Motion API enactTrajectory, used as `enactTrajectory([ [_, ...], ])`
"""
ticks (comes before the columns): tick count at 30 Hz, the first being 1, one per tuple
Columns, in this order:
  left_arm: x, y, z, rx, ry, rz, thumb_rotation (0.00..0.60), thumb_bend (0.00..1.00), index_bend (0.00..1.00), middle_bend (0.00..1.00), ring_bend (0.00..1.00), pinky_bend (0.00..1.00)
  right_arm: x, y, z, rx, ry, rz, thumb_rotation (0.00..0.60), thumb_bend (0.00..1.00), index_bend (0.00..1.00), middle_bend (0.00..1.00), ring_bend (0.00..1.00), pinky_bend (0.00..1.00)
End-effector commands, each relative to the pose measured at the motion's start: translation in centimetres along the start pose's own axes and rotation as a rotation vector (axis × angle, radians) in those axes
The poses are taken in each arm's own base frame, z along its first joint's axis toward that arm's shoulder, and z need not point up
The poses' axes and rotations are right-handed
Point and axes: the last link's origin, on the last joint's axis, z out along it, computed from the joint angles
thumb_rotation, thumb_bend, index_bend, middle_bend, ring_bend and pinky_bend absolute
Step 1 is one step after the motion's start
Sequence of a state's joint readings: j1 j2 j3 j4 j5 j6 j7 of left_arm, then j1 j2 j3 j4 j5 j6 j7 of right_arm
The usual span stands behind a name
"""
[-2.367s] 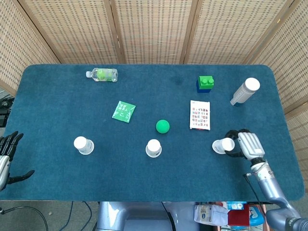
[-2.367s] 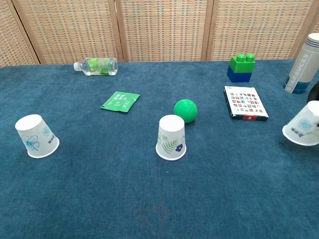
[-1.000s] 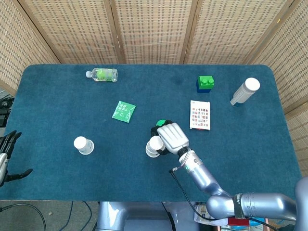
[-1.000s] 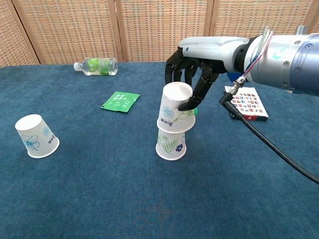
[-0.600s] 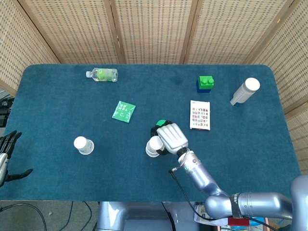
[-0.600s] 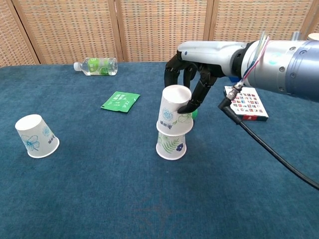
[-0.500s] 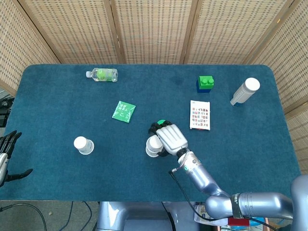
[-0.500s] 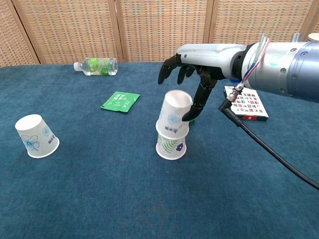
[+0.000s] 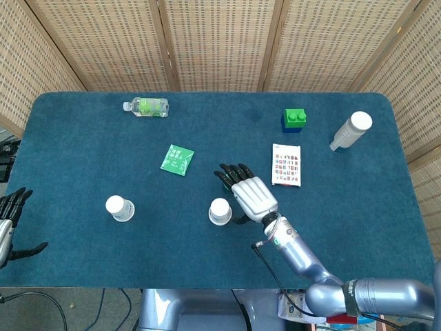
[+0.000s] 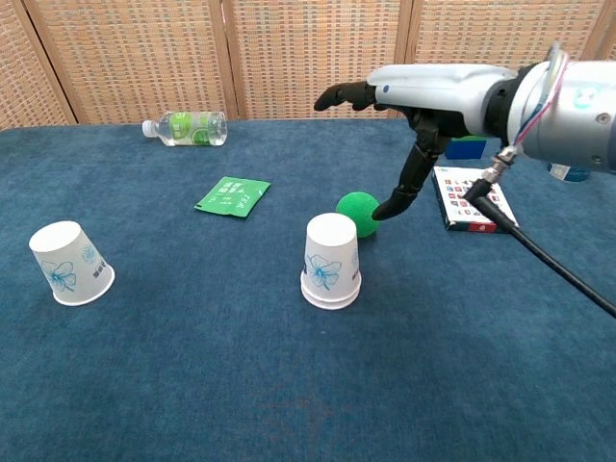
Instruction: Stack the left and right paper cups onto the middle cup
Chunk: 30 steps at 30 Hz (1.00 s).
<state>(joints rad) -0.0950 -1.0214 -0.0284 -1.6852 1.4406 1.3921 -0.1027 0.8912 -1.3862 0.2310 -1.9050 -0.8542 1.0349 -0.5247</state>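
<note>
At frame centre the stacked cups (image 10: 331,260) are seen nested — one cup is judged done. The right hand (image 9: 252,196) is spread, holding nothing, just right of them. The left cup (image 10: 69,263) — lower left — remains unstacked; the left hand (image 9: 9,219) is empty, fingers apart.

Bare cloth lies between the left cup (image 9: 119,208) and stacked cups (image 9: 220,211); green ball (image 10: 359,213) crowds behind.

Two cups (image 10: 331,260) sit nested mid-counter, another cup (image 10: 69,263) way off to the left. Ball (image 10: 359,213) is just behind the stack (right hand (image 10: 409,115) hovers above it), packet (image 10: 232,196) behind-left, booklet (image 10: 471,198) to the right, bottle (image 10: 188,127) far back left.
</note>
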Motion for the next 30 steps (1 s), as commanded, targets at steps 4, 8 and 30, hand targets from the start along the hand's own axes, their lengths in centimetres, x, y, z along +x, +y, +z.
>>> enactTrajectory([
  [4,0.1,-0.1,0.3,-0.004,0.002,-0.001,0.6,0.11,0.0,0.0,0.0,0.0,0.5,5.3,-5.0,-0.035,0.099,-0.112,0.6,0.0,0.0,0.0,0.0,0.0],
  [8,-0.2,0.5,1.4,-0.051,0.006,0.031,0.6,0.12,0.0,0.0,0.0,0.0,0.1,10.1,-9.8,-0.047,0.205,-0.183,0.6,0.0,0.0,0.0,0.0,0.0],
  [30,-6.9,6.7,10.3,-0.27,-0.157,0.118,0.6,0.12,0.08,0.17,0.23,0.28,-3.1,15.8,-21.8,-0.144,0.387,-0.139,0.6,0.0,0.0,0.0,0.0,0.0],
])
